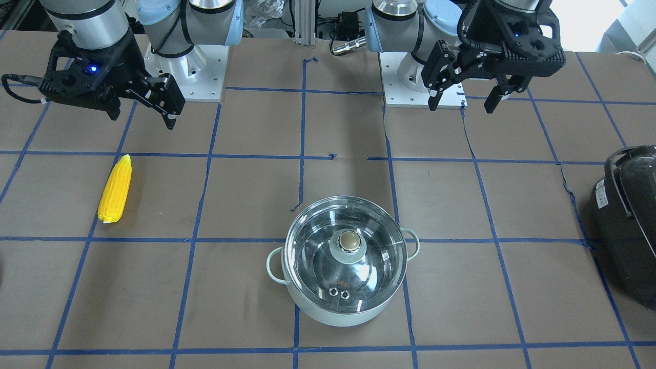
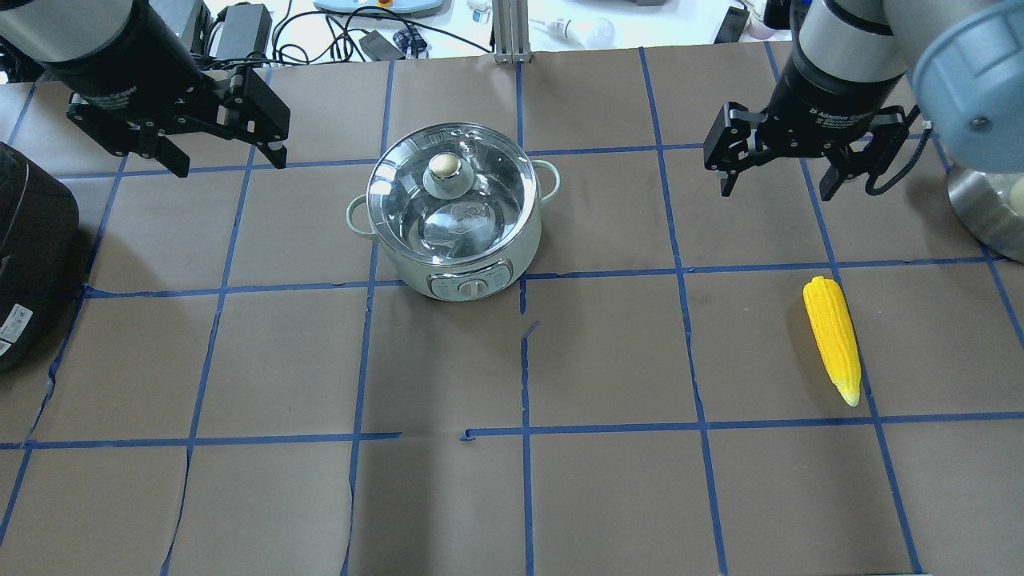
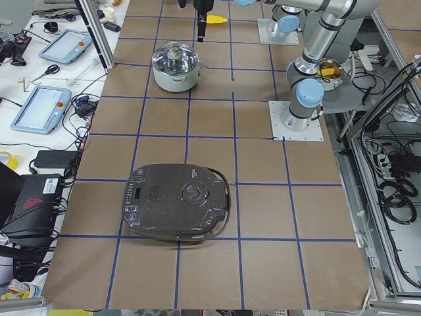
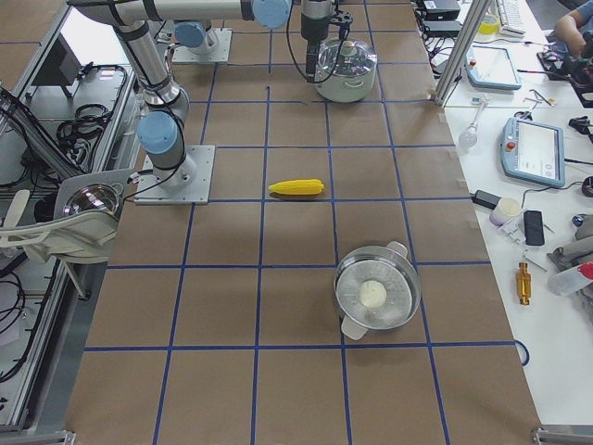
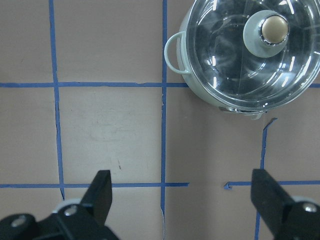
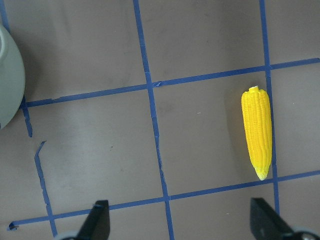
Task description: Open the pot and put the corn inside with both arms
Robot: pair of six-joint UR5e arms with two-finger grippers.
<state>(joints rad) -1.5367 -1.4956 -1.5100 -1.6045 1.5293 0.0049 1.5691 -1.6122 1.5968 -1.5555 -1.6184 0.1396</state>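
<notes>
The mint-green pot [image 1: 335,313] stands at the table's middle with its glass lid [image 1: 318,256] on and the beige knob [image 1: 350,240] up. It also shows in the overhead view [image 2: 480,268] and the left wrist view [image 5: 172,52]. The yellow corn [image 2: 832,340] lies flat on the robot's right side, also in the front view [image 1: 116,189] and the right wrist view [image 6: 257,132]. My left gripper [image 2: 230,164] hangs open and empty to the left of the pot. My right gripper [image 2: 776,190] hangs open and empty above the table, beyond the corn.
A large black appliance [image 2: 32,256] with a handle sits at the table's left end. A second steel pot [image 4: 376,292] without a lid stands towards the table's right end. Blue tape lines grid the brown table [image 2: 608,496].
</notes>
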